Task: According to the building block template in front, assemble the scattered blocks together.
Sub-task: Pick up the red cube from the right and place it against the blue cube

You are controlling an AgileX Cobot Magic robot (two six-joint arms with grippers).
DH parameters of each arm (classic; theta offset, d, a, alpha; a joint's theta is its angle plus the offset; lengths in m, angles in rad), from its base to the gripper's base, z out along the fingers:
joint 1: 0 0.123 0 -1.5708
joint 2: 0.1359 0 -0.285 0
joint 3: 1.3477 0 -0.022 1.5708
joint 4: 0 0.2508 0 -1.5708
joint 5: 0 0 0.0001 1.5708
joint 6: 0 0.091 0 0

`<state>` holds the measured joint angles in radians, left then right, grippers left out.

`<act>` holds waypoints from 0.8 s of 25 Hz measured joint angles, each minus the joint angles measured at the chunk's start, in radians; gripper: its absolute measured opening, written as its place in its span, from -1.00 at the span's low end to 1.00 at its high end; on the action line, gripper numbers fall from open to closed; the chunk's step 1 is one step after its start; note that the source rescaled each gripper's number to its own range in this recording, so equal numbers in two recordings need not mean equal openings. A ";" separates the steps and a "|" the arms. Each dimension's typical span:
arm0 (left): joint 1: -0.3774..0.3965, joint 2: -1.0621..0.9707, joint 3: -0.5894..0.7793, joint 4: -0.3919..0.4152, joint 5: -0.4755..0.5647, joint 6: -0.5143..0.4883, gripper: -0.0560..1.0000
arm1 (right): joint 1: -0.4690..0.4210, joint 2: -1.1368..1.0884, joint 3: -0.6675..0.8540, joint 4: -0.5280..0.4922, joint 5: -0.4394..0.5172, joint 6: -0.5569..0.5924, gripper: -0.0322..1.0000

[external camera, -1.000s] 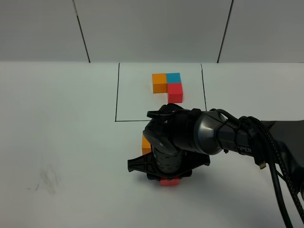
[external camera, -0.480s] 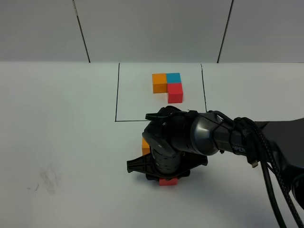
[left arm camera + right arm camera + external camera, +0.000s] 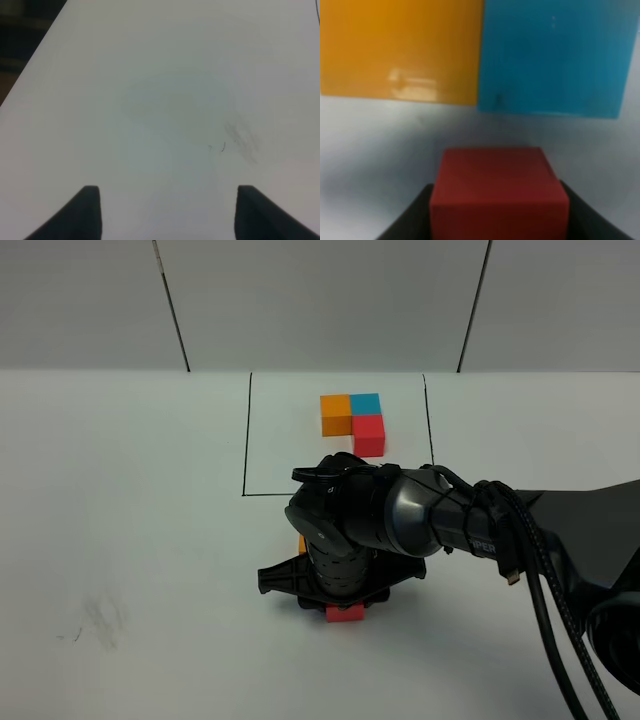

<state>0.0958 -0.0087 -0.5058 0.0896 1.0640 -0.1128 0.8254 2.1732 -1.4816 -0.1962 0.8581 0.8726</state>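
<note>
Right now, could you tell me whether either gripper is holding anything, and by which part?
The right gripper holds the red cube by two opposite side faces; the left gripper is open and empty.

the table [image 3: 120,490] is plain white, with a faint grey smudge [image 3: 100,618] well outside the thin black frame [image 3: 246,440]. inside the frame, the template [image 3: 350,412] has orange, cyan-blue and red faces. outside the frame, the loose red cube [image 3: 499,192] is a matte deep red. the loose orange cube [image 3: 400,47] has a pale shiny spot. the loose blue cube [image 3: 552,55] is an even cyan-blue. the right end effector [image 3: 497,216] is black.
</note>
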 joint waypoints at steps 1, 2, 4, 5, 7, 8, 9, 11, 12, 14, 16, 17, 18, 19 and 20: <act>0.000 0.000 0.000 0.000 0.000 0.000 -0.36 | 0.000 0.000 0.000 0.000 0.001 0.002 -0.49; 0.000 0.000 0.000 0.000 0.000 0.000 -0.36 | -0.002 0.000 0.000 -0.001 0.001 0.004 -0.49; 0.000 0.000 0.000 0.000 0.000 0.000 -0.36 | -0.003 0.000 -0.001 -0.001 0.002 0.008 -0.49; 0.000 0.000 0.000 0.000 0.000 0.000 -0.36 | -0.003 0.000 -0.001 -0.001 0.003 0.009 -0.49; 0.000 0.000 0.000 0.000 0.000 0.000 -0.36 | -0.006 0.000 -0.002 -0.005 0.003 0.009 -0.49; 0.000 0.000 0.000 0.000 0.000 0.000 -0.36 | -0.010 0.000 -0.002 -0.005 0.003 0.009 -0.49; 0.000 0.000 0.000 0.000 0.000 0.000 -0.36 | -0.013 0.000 -0.002 -0.007 0.003 0.009 -0.49; 0.000 0.000 0.000 0.000 0.000 0.000 -0.36 | -0.016 0.000 -0.003 -0.020 0.003 0.010 -0.49; 0.000 0.000 0.000 0.000 0.000 0.000 -0.36 | -0.017 0.000 -0.004 -0.027 0.003 0.010 -0.49; 0.000 0.000 0.000 0.000 0.000 0.000 -0.36 | -0.018 0.001 -0.008 -0.039 0.003 0.011 -0.49; 0.000 0.000 0.000 0.000 0.000 0.000 -0.36 | -0.020 0.002 -0.017 -0.043 0.003 0.011 -0.49; 0.000 0.000 0.000 0.000 0.000 0.000 -0.36 | -0.020 0.002 -0.023 -0.044 0.004 0.011 -0.49; 0.000 0.000 0.000 0.000 0.000 0.000 -0.36 | -0.020 0.002 -0.027 -0.045 0.003 0.011 -0.49; 0.000 0.000 0.000 0.000 0.000 0.000 -0.36 | -0.021 0.002 -0.032 -0.045 0.005 0.011 -0.49; 0.000 0.000 0.000 0.000 0.000 0.000 -0.36 | -0.021 0.002 -0.035 -0.045 0.005 0.011 -0.49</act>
<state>0.0958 -0.0087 -0.5058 0.0896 1.0640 -0.1128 0.8044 2.1755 -1.5166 -0.2408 0.8629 0.8837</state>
